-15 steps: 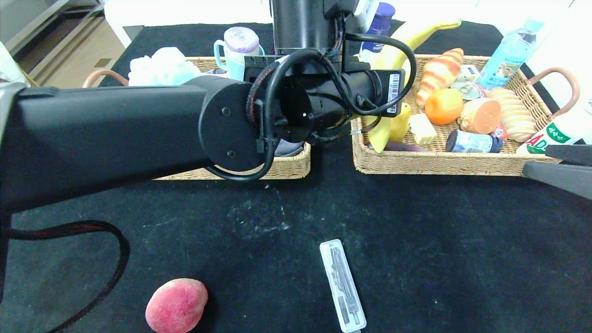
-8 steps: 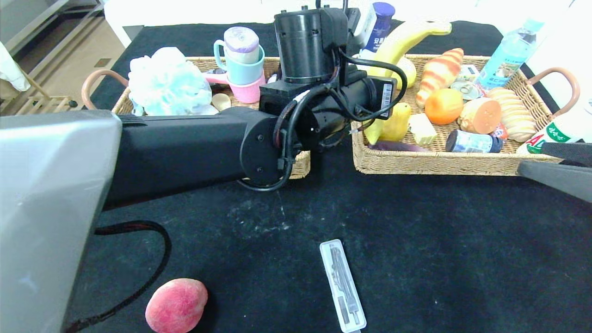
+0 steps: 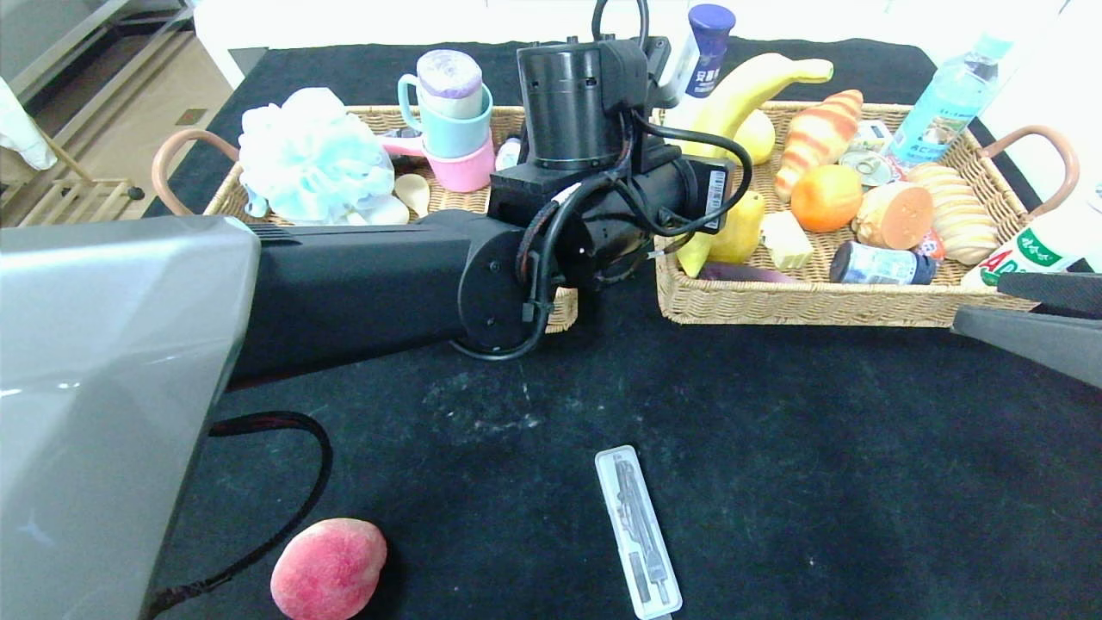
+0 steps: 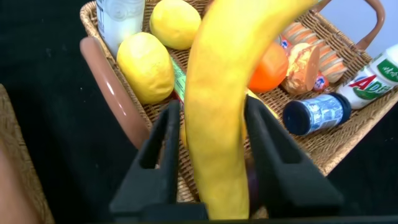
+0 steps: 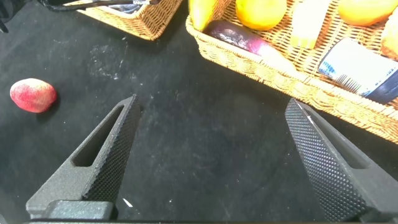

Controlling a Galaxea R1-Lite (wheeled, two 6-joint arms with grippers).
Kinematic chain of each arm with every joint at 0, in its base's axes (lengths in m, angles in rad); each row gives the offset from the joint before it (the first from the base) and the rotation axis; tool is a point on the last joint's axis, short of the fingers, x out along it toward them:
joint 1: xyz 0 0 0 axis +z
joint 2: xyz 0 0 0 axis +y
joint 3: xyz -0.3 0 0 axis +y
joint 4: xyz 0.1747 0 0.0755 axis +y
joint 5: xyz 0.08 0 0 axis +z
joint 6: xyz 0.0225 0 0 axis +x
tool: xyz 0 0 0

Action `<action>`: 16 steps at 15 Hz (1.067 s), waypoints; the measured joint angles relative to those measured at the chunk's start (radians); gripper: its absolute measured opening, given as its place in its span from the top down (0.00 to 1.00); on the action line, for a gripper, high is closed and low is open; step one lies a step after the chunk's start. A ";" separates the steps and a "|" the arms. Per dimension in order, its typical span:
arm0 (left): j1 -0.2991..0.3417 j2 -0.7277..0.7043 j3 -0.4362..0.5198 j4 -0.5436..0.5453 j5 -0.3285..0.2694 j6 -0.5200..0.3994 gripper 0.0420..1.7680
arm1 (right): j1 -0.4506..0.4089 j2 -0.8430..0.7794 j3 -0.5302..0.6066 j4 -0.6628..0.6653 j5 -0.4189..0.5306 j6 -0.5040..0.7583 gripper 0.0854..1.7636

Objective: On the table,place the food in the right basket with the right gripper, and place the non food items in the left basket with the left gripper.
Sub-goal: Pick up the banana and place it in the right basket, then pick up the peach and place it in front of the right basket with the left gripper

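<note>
Black-clothed table (image 3: 775,448) with two wicker baskets along its far side. The left gripper (image 4: 211,155) reaches across the gap between them to the near-left corner of the right basket (image 3: 826,301); its jaws flank the banana (image 4: 217,106) on either side, but a firm grasp cannot be told from a loosened one. The banana leans up out of that basket, its tip rising past the far rim beside a blue-capped white bottle (image 3: 702,43). Around it lie a yellow pear (image 3: 740,228), an orange (image 3: 825,196), striped bread (image 3: 818,133), a blue-lidded jar (image 3: 878,263) on its side and a water bottle (image 3: 943,99). The left arm's bulk hides much of the left basket (image 3: 215,194), where the light-blue bath pouf (image 3: 314,159) and stacked cups (image 3: 449,112) show. The right gripper (image 5: 211,155) hovers over bare cloth near the right basket's front, jaws spread wide and holding nothing. The peach (image 3: 329,568) and the compass case (image 3: 637,530) lie on the near table, well apart.
</note>
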State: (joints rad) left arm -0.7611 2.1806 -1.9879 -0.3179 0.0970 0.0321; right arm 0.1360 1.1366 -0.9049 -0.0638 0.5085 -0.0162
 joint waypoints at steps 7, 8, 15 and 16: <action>0.000 -0.005 0.000 0.013 0.000 0.000 0.24 | 0.000 0.005 0.000 -0.001 0.000 0.000 0.03; 0.000 -0.006 0.000 0.014 0.001 0.000 0.22 | 0.000 0.005 0.000 -0.001 -0.001 0.000 0.03; 0.000 -0.061 0.007 0.117 0.000 0.000 0.11 | -0.003 0.003 -0.003 -0.002 -0.001 0.000 0.03; -0.001 -0.080 0.009 0.160 0.000 -0.001 0.10 | -0.003 0.003 -0.003 -0.001 -0.001 0.000 0.03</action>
State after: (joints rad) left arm -0.7623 2.1009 -1.9787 -0.1577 0.0966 0.0313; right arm 0.1332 1.1400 -0.9083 -0.0653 0.5074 -0.0164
